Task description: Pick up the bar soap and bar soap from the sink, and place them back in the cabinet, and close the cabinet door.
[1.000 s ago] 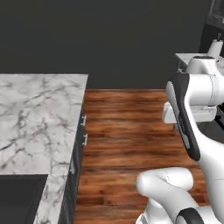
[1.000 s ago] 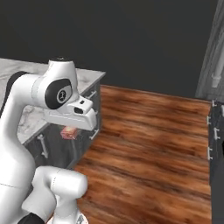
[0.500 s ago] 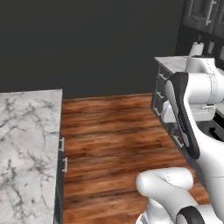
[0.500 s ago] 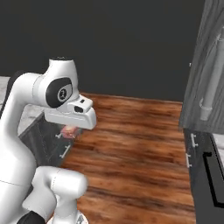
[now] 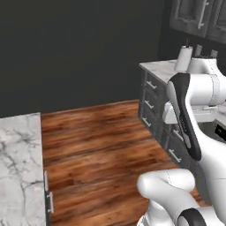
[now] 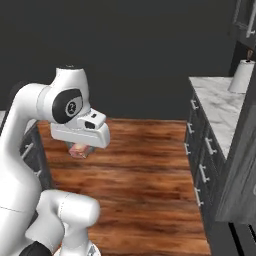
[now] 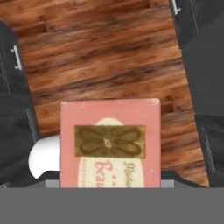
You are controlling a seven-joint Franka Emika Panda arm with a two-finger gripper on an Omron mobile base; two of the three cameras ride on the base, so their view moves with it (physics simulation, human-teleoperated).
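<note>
From the left base view I see the arm rising at the right, its white links folded over a run of dark drawer cabinets [image 5: 152, 103] with silver handles. A marble counter [image 5: 164, 67] tops that run at the far right, and a white paper towel roll [image 5: 183, 58] stands upright on it. Grey upper cabinets [image 5: 194, 17] hang above. At the near left, a second marble counter [image 5: 20, 170] fills the corner, with wood floor [image 5: 97, 145] between the two.

From the right base view I see the white hand held out over the floor, left of centre. The gripper [image 6: 80, 149] points down beneath it, and a bar soap [image 6: 78, 150], reddish with a pale patch, sits in it just under the hand. On the right, the marble counter [image 6: 220, 107] runs away from me with the paper towel roll [image 6: 240, 76] at its far end. A tall grey wood-grain panel [image 6: 242, 165] stands at the near right.

From the hand view I see the bar soap [image 7: 109, 142] close up, pink-red with a cream oval and an olive ornament, flat face toward the camera, above the wood floor. The jaws are clamped on it, and one white fingertip shows at the left edge of the bar.
</note>
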